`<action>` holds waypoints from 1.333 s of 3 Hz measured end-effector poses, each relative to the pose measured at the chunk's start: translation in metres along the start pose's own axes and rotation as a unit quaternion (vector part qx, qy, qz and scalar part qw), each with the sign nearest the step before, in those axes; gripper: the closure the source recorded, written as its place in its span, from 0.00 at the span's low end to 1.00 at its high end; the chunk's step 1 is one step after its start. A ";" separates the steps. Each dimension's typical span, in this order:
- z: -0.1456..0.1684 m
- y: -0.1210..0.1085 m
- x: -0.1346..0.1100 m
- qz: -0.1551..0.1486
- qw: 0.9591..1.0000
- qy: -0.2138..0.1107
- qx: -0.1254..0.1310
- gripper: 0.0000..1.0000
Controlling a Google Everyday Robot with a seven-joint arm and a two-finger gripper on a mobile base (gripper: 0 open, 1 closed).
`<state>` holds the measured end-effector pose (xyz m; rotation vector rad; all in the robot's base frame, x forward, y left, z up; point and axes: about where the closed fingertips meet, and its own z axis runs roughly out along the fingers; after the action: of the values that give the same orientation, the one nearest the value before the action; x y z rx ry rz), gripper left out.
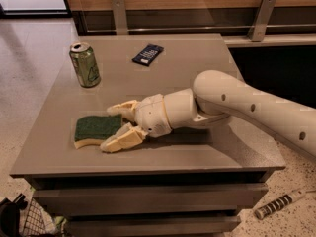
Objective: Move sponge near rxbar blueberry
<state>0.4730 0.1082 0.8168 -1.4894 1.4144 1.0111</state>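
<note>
The sponge (95,128), dark green on top with pale yellow foam under it, lies flat near the table's front left. My gripper (111,126) is low over the table at the sponge's right end, open, with one finger (120,108) behind the sponge and the other (118,140) in front of it. The fingers straddle the sponge's right edge and are closing on it. The rxbar blueberry (148,54), a dark navy wrapper, lies flat at the table's back middle, far from the sponge.
A green soda can (85,64) stands upright at the back left of the grey table (197,152). A wooden wall with metal brackets runs behind the table. A black-and-white striped object (279,204) lies on the floor at the right.
</note>
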 end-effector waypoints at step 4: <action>0.004 0.003 -0.004 -0.003 1.000 0.001 -0.005 1.00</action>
<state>0.4698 0.1133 0.8187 -1.5016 1.4065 1.0150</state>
